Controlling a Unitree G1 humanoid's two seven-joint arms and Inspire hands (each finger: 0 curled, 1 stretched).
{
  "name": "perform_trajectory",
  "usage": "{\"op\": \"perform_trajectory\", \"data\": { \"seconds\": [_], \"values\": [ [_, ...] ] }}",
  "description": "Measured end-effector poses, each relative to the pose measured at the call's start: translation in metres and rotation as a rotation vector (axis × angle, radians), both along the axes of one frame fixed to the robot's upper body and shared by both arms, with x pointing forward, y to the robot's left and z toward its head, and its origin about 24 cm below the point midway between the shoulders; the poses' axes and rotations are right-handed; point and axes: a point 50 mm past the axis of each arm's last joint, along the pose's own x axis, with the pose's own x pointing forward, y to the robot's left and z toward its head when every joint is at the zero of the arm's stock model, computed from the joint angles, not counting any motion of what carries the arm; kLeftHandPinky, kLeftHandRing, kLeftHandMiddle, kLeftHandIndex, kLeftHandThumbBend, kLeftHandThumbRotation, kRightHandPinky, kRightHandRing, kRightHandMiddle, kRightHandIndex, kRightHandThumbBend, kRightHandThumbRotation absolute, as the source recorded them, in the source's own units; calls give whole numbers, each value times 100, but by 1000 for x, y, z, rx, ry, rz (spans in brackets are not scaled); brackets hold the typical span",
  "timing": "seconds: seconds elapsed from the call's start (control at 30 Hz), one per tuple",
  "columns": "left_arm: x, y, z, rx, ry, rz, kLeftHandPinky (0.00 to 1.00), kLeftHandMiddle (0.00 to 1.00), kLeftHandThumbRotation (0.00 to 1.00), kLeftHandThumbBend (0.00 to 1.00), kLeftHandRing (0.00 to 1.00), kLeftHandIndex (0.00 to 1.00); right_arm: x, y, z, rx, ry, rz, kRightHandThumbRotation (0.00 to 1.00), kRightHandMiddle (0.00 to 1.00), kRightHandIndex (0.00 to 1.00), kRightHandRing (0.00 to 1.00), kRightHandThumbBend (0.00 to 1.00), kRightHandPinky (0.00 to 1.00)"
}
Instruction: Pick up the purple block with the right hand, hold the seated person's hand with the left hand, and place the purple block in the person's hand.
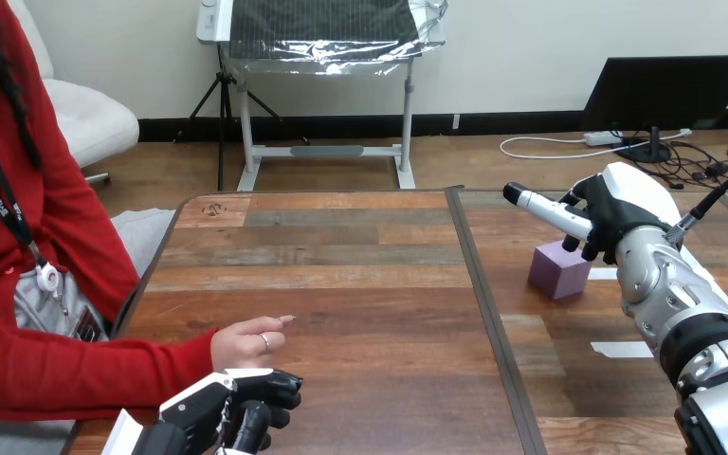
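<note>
Fingers point(277, 387) of the left hand point(210, 406) curl inward at the lower left of the frame, half open and holding nothing. This hand is held well above the near edge of the counter point(360, 284), right under the person's hand point(245, 343). The two are very close, but whether they touch cannot be told; no robot finger wraps round the person's hand. The person's hand is over the wood with its fingers pointing toward the right of the frame, reaching out of a red sleeve point(76, 365) that enters from the left edge.

At the right of the frame the right hand point(616, 213) hangs above the counter, released, with one finger point(542, 206) held straight out toward the left and the others bent downward. Those bent fingertips come down at the upper right corner of the purple block point(557, 271), touching or nearly touching it, and the straight finger passes above the block without meeting it. The purple block stands on the counter's right part, right of the dark seam point(482, 284) that runs from far to near, well apart from the person's hand. A white strip of tape point(622, 349) lies on the wood nearer the bottom of the frame, beside the right arm point(692, 318), which rises from the lower right corner.
</note>
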Motion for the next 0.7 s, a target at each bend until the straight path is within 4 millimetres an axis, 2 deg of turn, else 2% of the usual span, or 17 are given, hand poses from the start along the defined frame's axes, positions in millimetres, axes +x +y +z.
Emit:
{"op": "perform_trajectory", "data": {
  "seconds": [0.2,0.3,0.43,0.7],
  "values": [
    [0,0,0,4,2,-2,56,67,89,44,64,65,0,0,-2,-5,29,9,100,63,78,57,80,42],
    [0,0,0,4,2,-2,56,67,89,45,64,65,-1,0,-3,-7,49,15,100,68,81,62,80,47],
    [0,0,0,4,1,-2,56,67,89,45,64,65,-1,1,-4,-5,65,20,100,71,83,65,81,51],
    [0,0,0,4,1,-2,57,67,89,45,65,65,-1,1,-4,-1,76,24,100,73,85,67,84,53]
  ]
}}
